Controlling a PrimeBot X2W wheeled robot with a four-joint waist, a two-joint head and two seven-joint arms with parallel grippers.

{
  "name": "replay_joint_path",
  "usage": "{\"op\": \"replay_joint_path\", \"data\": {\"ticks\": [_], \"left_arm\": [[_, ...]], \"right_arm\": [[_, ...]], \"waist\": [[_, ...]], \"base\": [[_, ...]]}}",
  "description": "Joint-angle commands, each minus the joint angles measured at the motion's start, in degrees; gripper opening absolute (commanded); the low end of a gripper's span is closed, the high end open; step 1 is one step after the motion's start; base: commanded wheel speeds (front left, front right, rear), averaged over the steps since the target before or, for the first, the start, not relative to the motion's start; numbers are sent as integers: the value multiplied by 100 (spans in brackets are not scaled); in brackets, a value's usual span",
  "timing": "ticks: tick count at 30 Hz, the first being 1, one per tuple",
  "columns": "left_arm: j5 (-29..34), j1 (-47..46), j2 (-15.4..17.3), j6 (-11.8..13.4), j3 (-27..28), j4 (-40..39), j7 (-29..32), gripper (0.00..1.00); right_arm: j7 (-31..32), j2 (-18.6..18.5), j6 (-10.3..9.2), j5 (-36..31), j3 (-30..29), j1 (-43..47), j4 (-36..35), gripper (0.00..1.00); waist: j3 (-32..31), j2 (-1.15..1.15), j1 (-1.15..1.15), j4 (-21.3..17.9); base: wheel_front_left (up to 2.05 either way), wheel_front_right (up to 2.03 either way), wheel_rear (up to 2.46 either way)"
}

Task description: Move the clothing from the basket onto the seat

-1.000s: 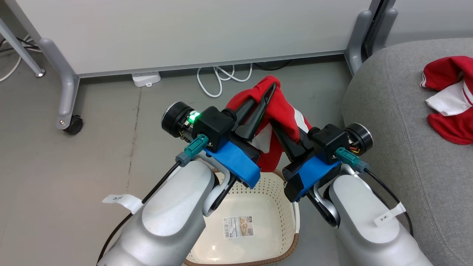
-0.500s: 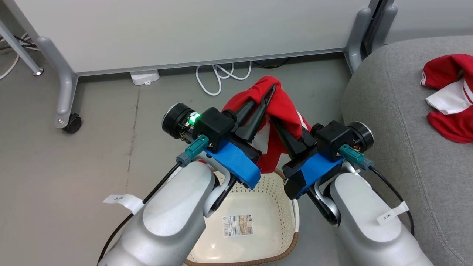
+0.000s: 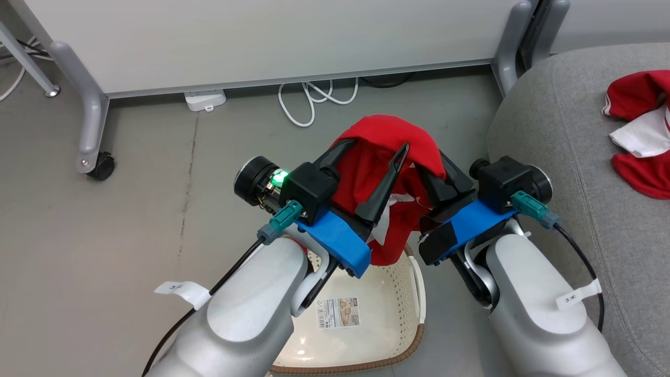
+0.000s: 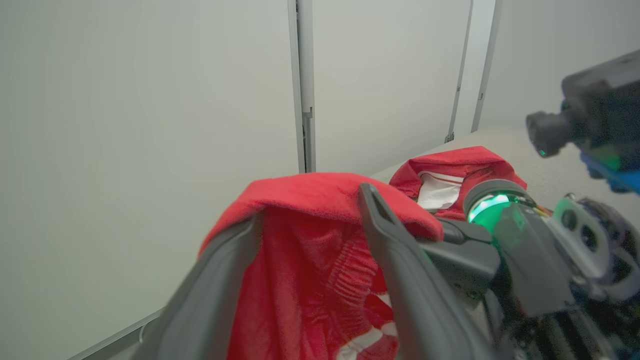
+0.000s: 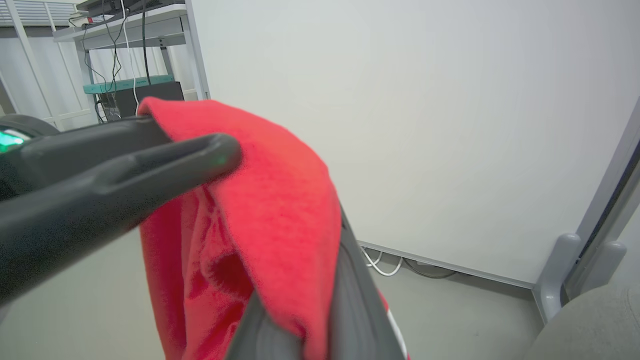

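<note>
Beneath the forearms, basket: the basket (image 3: 414, 343) sat on the floor (image 3: 157, 188) between the two arms. Its inner label (image 3: 337, 313) was bare and no red cloth showed in the part the left forearm left uncovered, so it looked emptied.
Left gripper: the left gripper (image 3: 378, 146) had its jaws apart, one finger under the cloth and the other showing in front of it. It seemed to prop and spread the cloth, not pinch it.
Right gripper: the fingertips of the right gripper (image 3: 433, 162) were buried under the cloth. In the right wrist view its two fingers stood close together with a red fold between them, so it looked clamped on the cloth and was probably bearing the weight.
Held garment: the red garment (image 3: 387, 137) hung tent-like over both sets of fingers, above the basket's far edge, its tail dangling just over the rim. It was likely raised that high to clear the rim and the sofa's rounded side.
Sofa: the grey sofa (image 3: 555, 131) stood just beside the right arm, so what remained was a sideways carry and a release. With the left jaws only propping, the cloth might slide off.
Second garment: the other red-and-white garment (image 3: 641, 131) lay crumpled on the sofa, well apart from the held one.
Backdrop: a white partition (image 3: 261, 42) stood beyond, with loose cables (image 3: 314, 102) at its foot.
</note>
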Motion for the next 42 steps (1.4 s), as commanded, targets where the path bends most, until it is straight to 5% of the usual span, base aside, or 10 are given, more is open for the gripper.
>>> {"op": "replay_joint_path", "data": {"ticks": [1, 15, 27, 42], "left_arm": [[26, 34, 8, 10, -15, 11, -23, 100], [27, 279, 179, 74, -122, -58, -24, 100], [124, 404, 492, 181, 41, -408, -21, 100], [204, 249, 502, 151, -30, -417, -22, 100]], "right_arm": [[-4, 4, 3, 21, -65, 21, -43, 0], [-4, 4, 3, -68, -923, 159, -255, 0], [-4, -2, 3, -210, -1370, 428, -637, 0], [-4, -58, 3, -179, -1719, 869, -1307, 0]], "waist": [[27, 0, 0, -3], [156, 0, 0, -309], [246, 0, 0, -1050], [352, 0, 0, -1895]], "base": [[0, 0, 0], [0, 0, 0], [0, 0, 0], [0, 0, 0]]}}
